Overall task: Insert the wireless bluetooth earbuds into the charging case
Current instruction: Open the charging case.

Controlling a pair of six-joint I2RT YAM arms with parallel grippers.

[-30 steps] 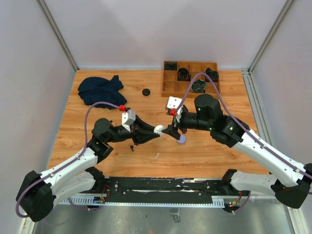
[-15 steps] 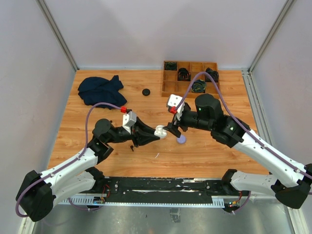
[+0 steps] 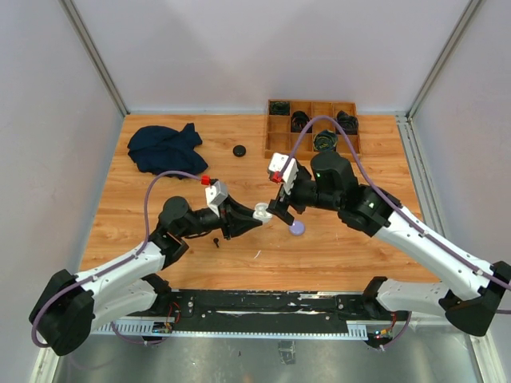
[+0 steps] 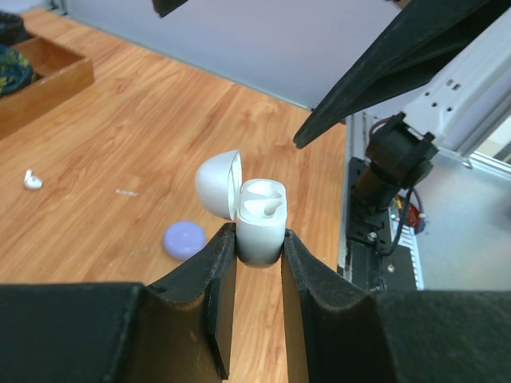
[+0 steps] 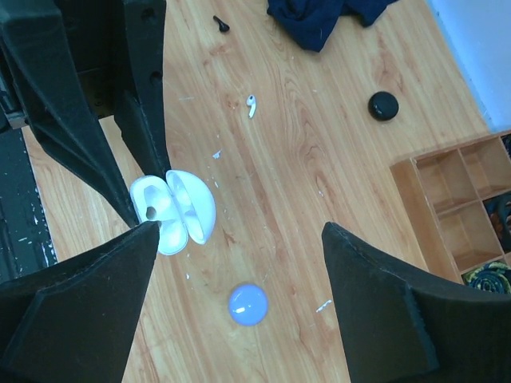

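While the left end effector [image 4: 257, 237] clamps the white charging case [image 4: 261, 227] by its lower body, a finger [image 4: 219, 275] pressed to each side, the case stands upright above the bench [image 3: 351, 247]; its lid is flipped open to the left in the left wrist view. Inside the open top the wells are empty. Now the right end effector [image 5: 239, 231]: jaws spread wide, nothing between them, hovering just beside the case; in the overhead view the 2 end effectors meet almost tip to tip near the middle of the bench. Down on the wood, 2 white earbuds lie loose, apart from the case; 1 black earbud [image 5: 221, 24] lies further along, near the left arm. A pale purple round case [image 5: 248, 304] rests closed on the bench, right under the right end effector. A black round case [image 5: 383, 105] sits near the wooden tray [image 5: 411, 199] of compartments at the far edge; a navy cloth [image 3: 164, 146] is bunched at the far left.
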